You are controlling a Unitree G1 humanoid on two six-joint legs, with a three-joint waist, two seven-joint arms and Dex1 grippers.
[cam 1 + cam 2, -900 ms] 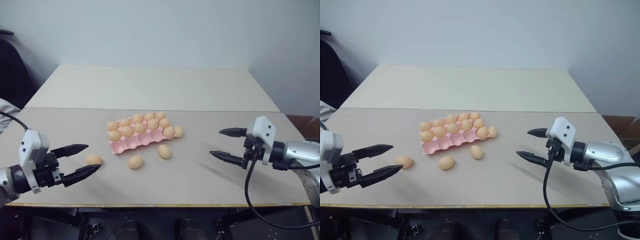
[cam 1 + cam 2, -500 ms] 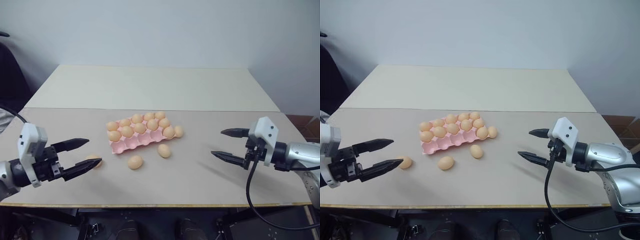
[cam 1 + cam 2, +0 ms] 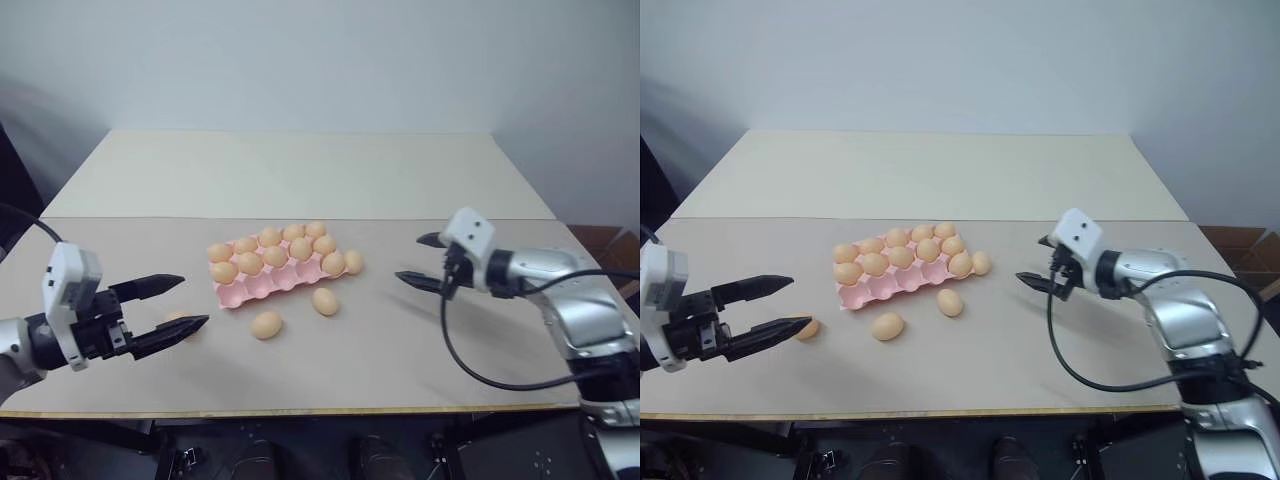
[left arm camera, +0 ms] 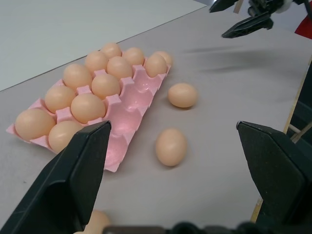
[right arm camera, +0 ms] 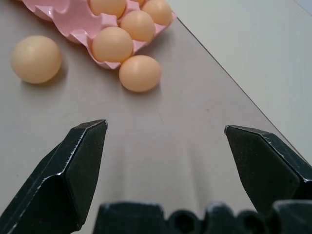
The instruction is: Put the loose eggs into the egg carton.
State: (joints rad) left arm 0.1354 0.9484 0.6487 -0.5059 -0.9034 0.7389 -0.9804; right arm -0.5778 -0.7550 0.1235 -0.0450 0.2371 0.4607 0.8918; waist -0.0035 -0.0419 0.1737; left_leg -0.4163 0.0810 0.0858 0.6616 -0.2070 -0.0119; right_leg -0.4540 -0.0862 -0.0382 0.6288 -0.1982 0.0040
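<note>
The pink egg carton [image 3: 262,288] lies mid-table, its two far rows filled with several eggs and its near row of wells bare but for one egg at the right end. Loose eggs lie around it: one [image 3: 266,325] in front, one [image 3: 324,301] to the front right, one [image 3: 354,262] touching its right end. A further egg [image 3: 178,318] sits half hidden behind my left gripper [image 3: 195,301], which hovers open at the near left. My right gripper [image 3: 408,258] is open and empty to the right of the carton, pointing at the end egg [image 5: 140,73].
The table [image 3: 300,180] is a beige near surface joined to a paler far surface, which is bare. A black cable [image 3: 470,370] loops under my right arm. The table's front edge runs below both grippers.
My right gripper has moved left and farther in, toward the carton's right end. The left gripper has barely shifted. The eggs and carton lie as before.
</note>
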